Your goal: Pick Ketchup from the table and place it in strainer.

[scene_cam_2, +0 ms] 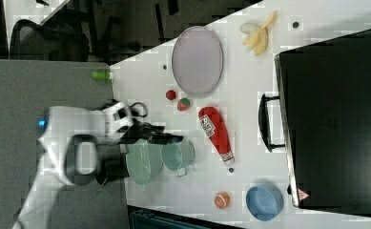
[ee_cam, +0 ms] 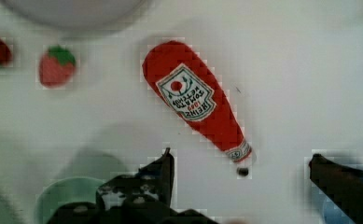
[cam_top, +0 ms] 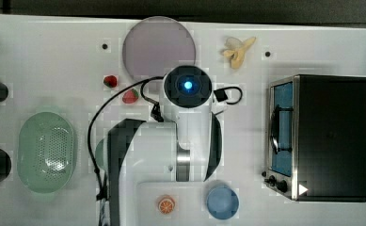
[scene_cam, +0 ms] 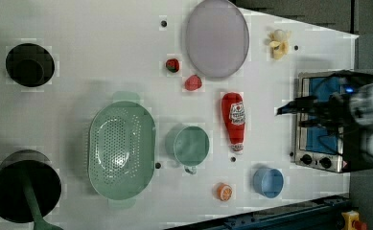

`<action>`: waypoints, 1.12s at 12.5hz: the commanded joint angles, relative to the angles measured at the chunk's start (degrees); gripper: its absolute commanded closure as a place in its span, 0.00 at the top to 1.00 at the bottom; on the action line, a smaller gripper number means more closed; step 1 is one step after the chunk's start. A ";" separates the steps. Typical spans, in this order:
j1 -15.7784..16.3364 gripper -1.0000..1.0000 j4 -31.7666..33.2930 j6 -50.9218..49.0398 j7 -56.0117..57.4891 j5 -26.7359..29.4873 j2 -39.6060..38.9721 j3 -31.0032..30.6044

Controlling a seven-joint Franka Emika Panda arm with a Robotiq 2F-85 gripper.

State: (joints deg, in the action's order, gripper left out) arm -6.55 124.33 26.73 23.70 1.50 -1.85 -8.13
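While the Ketchup (ee_cam: 195, 105) lies on the table (ee_cam: 300, 79), the gripper (ee_cam: 241, 163) seemingly hovers above, fingers spread

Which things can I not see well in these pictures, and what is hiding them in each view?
- Ketchup: in the top view the arm covers it.
- Green cup: in the top view the arm hides most of it; the wrist view cuts it at the edge.
- Strainer: in the right view the arm covers part of it.
- Claw: open in the wrist view, but both fingers run off the picture's edge.
- Small print on the Ketchup label: too small to read in the left view.
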 commanded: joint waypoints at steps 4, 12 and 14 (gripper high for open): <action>0.01 1.00 9.83 19.73 29.89 0.20 -2.51 -0.38; 0.23 1.00 12.73 33.56 29.86 0.20 -15.14 -0.43; 0.27 1.00 12.69 36.41 29.85 0.20 -18.12 -0.39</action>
State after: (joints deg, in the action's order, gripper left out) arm -6.20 137.08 60.82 50.53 1.90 -20.31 -8.32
